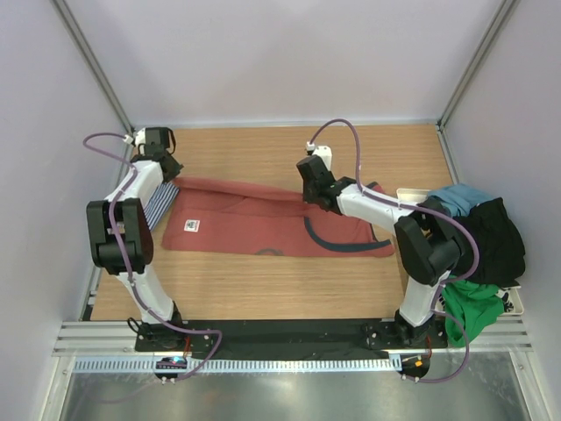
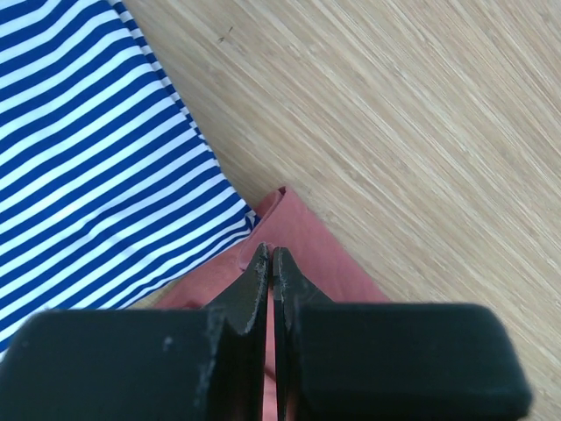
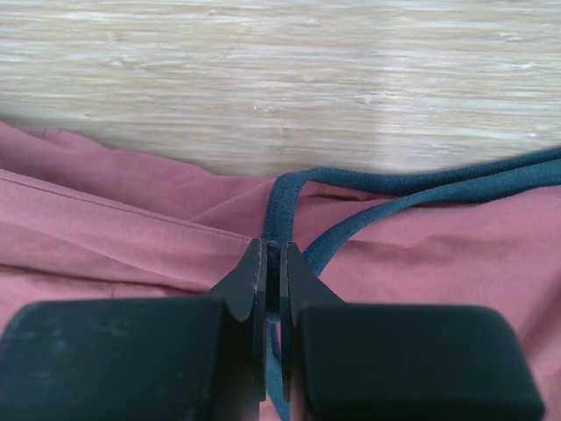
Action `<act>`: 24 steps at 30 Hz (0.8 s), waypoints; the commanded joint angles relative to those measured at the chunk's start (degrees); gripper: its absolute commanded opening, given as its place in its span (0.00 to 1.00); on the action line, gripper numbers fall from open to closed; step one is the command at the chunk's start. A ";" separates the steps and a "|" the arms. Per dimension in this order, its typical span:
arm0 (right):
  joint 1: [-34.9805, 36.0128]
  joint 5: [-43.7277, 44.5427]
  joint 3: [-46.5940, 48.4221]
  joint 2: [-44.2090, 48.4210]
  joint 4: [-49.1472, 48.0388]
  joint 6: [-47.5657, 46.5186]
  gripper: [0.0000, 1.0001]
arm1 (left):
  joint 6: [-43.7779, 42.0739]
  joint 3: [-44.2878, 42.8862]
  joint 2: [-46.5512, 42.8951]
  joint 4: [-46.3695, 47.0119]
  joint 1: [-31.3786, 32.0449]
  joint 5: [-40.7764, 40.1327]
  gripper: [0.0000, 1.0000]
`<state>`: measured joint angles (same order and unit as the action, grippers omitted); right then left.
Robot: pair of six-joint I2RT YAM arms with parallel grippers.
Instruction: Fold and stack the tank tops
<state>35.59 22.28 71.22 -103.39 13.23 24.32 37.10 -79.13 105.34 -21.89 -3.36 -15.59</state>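
On table (image 1: pixel 263 149): rust-red tank top (image 1: pixel 254 224) lying across middle, far edge lifted by both grippers, white label up near left end. L gripper (image 2: pixel 270 261) pinched tight on its far-left corner, touching striped tank top (image 2: pixel 96 158) at table's left edge. R gripper (image 3: pixel 273 259) clamped on grey-blue trim (image 3: pixel 421 189) strap, far right side. Clothes heap (image 1: pixel 486 237) at right.

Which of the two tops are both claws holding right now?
The rust-red top: the left gripper pinches its corner, the right gripper its dark trim. The striped top is in neither.
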 commanded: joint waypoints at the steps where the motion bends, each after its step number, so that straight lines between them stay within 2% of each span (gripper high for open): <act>1: 0.44 3.03 -0.73 4.42 -1.46 0.47 0.01 | 0.69 1.08 -4.09 0.97 -0.69 -2.95 0.00; 17: 4.74 5.22 -6.53 7.51 -1.46 1.96 0.01 | 2.89 9.17 -8.92 1.59 -0.60 -2.34 0.00; 24: 7.47 7.77 -11.36 6.10 -3.04 5.03 0.02 | 4.29 16.45 -12.26 2.02 -0.69 -4.44 0.00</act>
<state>42.11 26.13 61.60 -98.13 12.60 26.76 40.01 -65.14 96.68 -21.47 -3.51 -16.84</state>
